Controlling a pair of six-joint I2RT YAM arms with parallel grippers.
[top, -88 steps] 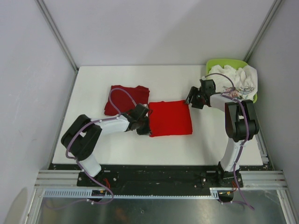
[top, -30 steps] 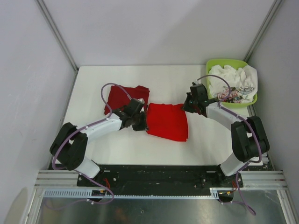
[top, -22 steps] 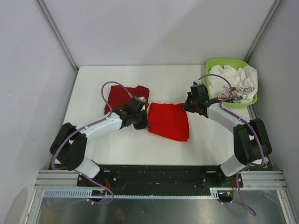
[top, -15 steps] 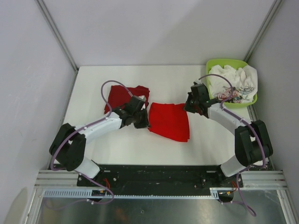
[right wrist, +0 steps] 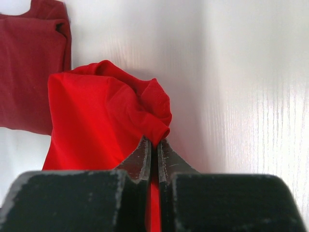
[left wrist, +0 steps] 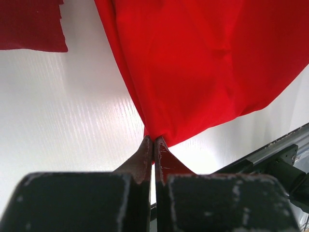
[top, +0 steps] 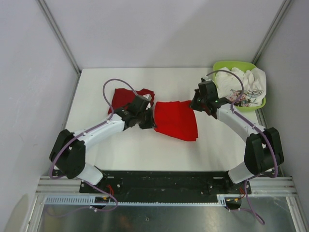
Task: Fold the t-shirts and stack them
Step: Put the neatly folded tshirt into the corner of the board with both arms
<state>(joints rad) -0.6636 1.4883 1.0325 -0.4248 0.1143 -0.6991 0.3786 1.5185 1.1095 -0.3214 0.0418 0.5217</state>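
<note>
- A robotics lab test cell, not a home or shop.
- Plain pale wall panels point(top: 164, 29) box in the space on three sides, joined by bare aluminium posts point(top: 58, 35).
- A white counter point(top: 145, 152) fills the floor of the enclosure, with no furniture around it.
- The left arm point(top: 96, 133) and right arm point(top: 236, 121) are bolted to an aluminium rail point(top: 270, 184) at the near edge.
- Purple cables point(top: 108, 89) loop in the open along both arms.
- A sheet-metal shelf point(top: 164, 217) lies below the rail.
</note>
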